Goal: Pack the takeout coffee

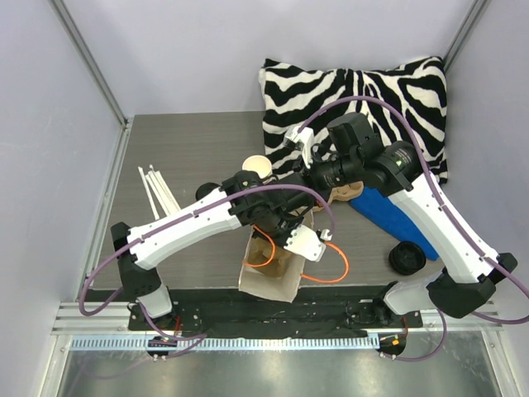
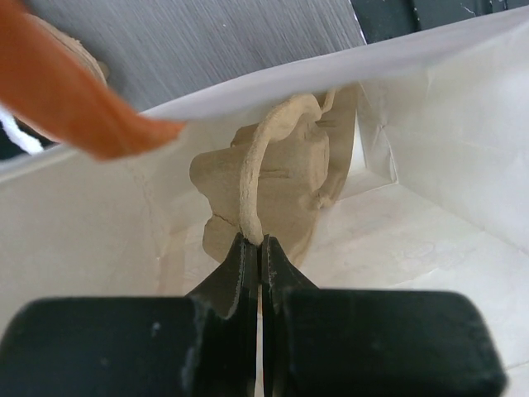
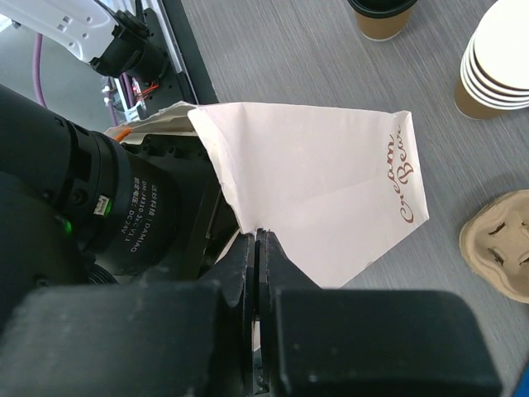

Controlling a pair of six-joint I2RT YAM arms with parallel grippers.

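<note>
The takeout coffee (image 3: 383, 18), a brown cup with a black lid, stands on the table at the top of the right wrist view, apart from both grippers. A white paper bag (image 1: 266, 285) with orange handles stands open near the table's front edge. My left gripper (image 2: 261, 241) reaches down into the bag and is shut on the raised rim of a pulp cup carrier (image 2: 281, 174) inside it. My right gripper (image 3: 260, 231) is shut on the bag's top edge (image 3: 322, 190). The coffee also shows in the top view.
A stack of lidless cream cups (image 3: 498, 66) stands beside the coffee, with another pulp carrier (image 3: 500, 244) close by. Black lids (image 1: 407, 258) and a blue flat pack (image 1: 388, 217) lie at the right. White sticks (image 1: 157, 194) lie at the left. A zebra cushion (image 1: 364, 91) fills the back.
</note>
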